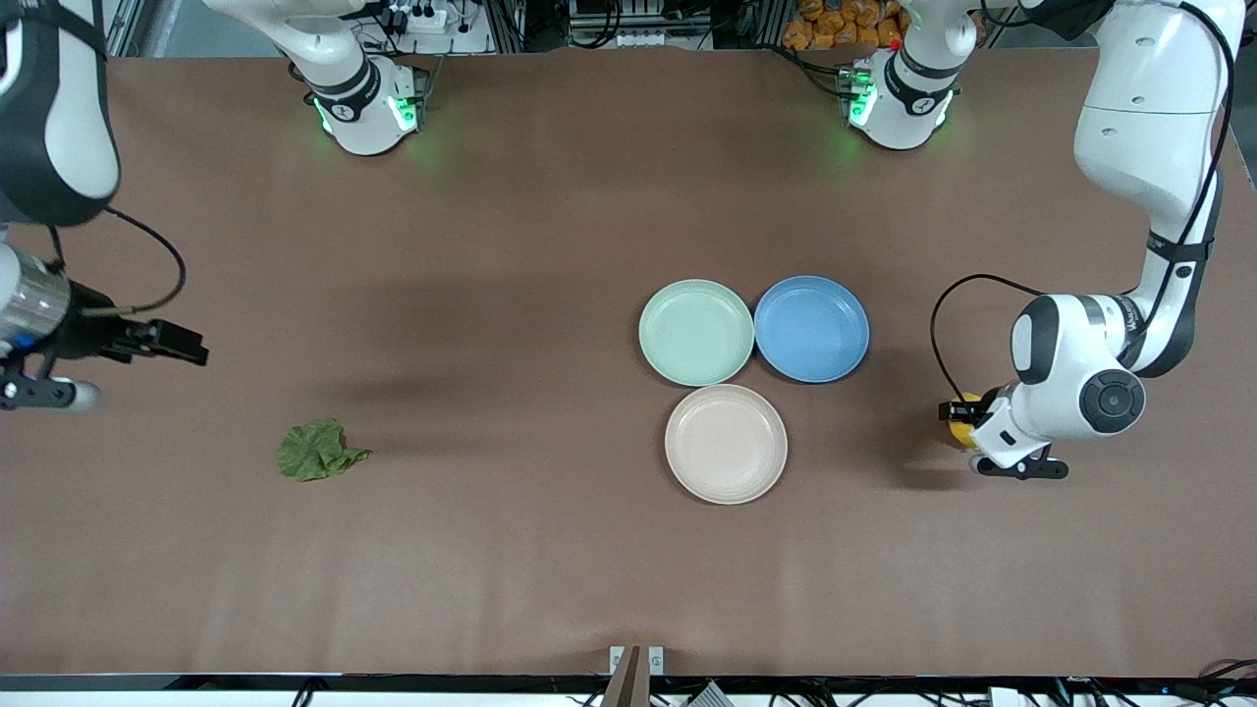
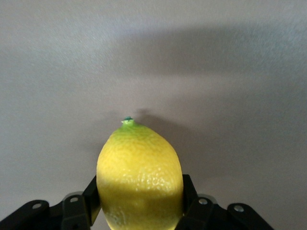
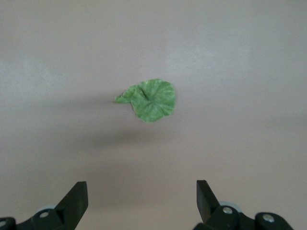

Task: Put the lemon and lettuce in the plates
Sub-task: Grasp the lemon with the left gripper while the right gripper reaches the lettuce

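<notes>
At the right arm's end of the tabletop point(image 1: 491, 570), the right gripper point(image 3: 142, 203) hangs in the air over bare brown surface, and its jaws stand wide open with nothing between them. In the right wrist view the lettuce point(image 1: 318, 451) lies flat on the tabletop, well apart from those jaws. In the front view the lettuce is nearer to the front camera than the right gripper's wrist, and far from the plates.

Near the middle of the tabletop three plates sit close together. The mint plate point(image 1: 696, 332) and the blue plate point(image 1: 812, 328) are side by side, almost touching at their rims, with the blue one toward the left arm's end. The beige plate point(image 1: 726, 444) is nearer to the front camera, just beside the mint plate. All three plates hold nothing.

Toward the left arm's end, the left gripper point(image 2: 140, 211) is low at the tabletop, well apart from the blue plate. Its jaws are closed on the lemon point(image 2: 139, 177), pressing on its two sides. In the left wrist view the lemon's pointed tip with a small green stem shows away from the gripper. In the front view only a small yellow part of the lemon shows beside the arm's wrist.
</notes>
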